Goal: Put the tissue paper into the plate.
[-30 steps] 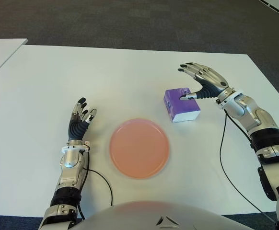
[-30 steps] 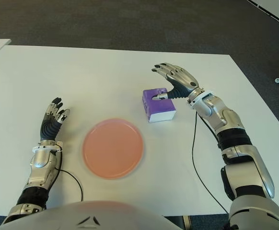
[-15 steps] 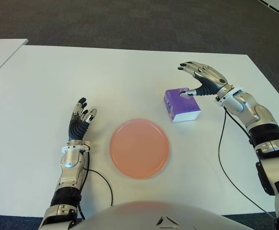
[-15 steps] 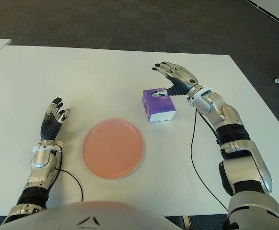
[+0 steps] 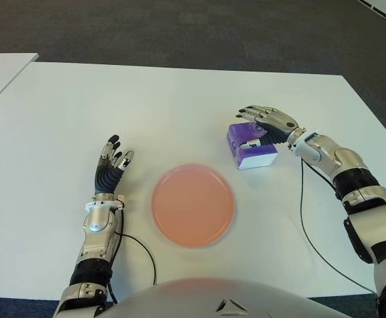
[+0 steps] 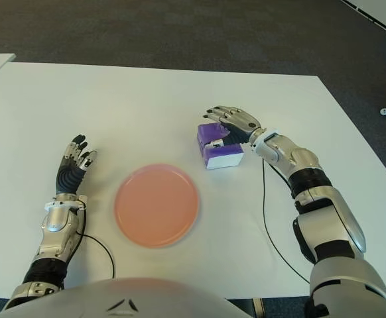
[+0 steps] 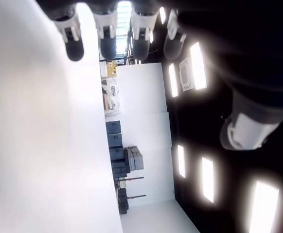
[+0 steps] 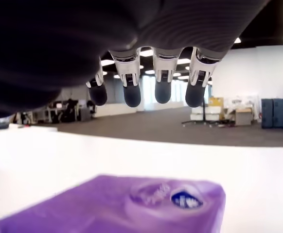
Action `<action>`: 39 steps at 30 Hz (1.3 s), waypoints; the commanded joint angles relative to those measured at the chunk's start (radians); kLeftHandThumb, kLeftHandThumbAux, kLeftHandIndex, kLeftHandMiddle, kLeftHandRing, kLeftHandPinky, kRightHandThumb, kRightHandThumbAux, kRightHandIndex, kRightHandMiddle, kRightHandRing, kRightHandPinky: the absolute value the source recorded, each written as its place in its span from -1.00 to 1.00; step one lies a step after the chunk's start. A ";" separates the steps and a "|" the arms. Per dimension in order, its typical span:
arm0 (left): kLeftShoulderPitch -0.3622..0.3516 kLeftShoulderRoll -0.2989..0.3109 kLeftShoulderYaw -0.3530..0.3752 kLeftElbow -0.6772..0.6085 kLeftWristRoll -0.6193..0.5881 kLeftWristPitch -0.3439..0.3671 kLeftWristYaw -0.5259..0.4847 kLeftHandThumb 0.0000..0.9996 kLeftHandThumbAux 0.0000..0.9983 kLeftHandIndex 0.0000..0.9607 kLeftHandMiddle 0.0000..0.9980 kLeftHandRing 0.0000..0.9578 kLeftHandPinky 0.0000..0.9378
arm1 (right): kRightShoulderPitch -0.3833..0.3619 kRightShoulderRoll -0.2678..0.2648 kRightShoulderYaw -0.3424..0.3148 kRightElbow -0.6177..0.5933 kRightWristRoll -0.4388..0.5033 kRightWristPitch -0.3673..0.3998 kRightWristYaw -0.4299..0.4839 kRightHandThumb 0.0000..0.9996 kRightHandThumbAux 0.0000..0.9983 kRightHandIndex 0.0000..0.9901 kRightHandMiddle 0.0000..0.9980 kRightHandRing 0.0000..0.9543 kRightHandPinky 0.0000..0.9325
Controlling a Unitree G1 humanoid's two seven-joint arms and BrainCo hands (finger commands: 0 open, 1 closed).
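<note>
I see my right hand (image 5: 264, 122) hovering, fingers spread, over the purple tissue pack (image 5: 249, 147) lying on the white table (image 5: 180, 106) just right of the pink plate (image 5: 193, 205), bare tabletop between, my left hand (image 5: 111, 162) open beyond the plate's left edge.

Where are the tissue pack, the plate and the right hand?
tissue pack (image 5: 245, 144): left eye view, purple front side.
plate (image 5: 193, 205): left eye view, bare centre.
right hand (image 5: 267, 120): left eye view, back of hand.

Purple tissue pack (image 5: 249, 146) lies flat on the table — just beside the empty pink plate (image 5: 193, 205).
</note>
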 commanded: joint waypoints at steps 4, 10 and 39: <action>0.045 -0.008 -0.006 0.027 -0.001 0.041 -0.009 -1.00 0.04 -1.00 -1.00 -1.00 -1.00 | -0.032 0.003 0.046 0.053 -0.025 -0.017 0.014 -0.52 -0.61 -1.00 -1.00 -1.00 -1.00; 0.046 -0.009 -0.007 0.025 -0.003 0.047 -0.009 -1.00 0.05 -1.00 -1.00 -1.00 -1.00 | -0.041 0.009 0.082 0.091 -0.045 -0.008 0.019 -0.53 -0.57 -1.00 -1.00 -1.00 -1.00; 0.060 -0.012 -0.006 -0.003 -0.014 0.064 -0.017 -1.00 0.06 -1.00 -1.00 -1.00 -1.00 | 0.032 -0.090 0.057 -0.017 0.025 -0.043 0.087 -0.55 -0.49 -1.00 -1.00 -1.00 -1.00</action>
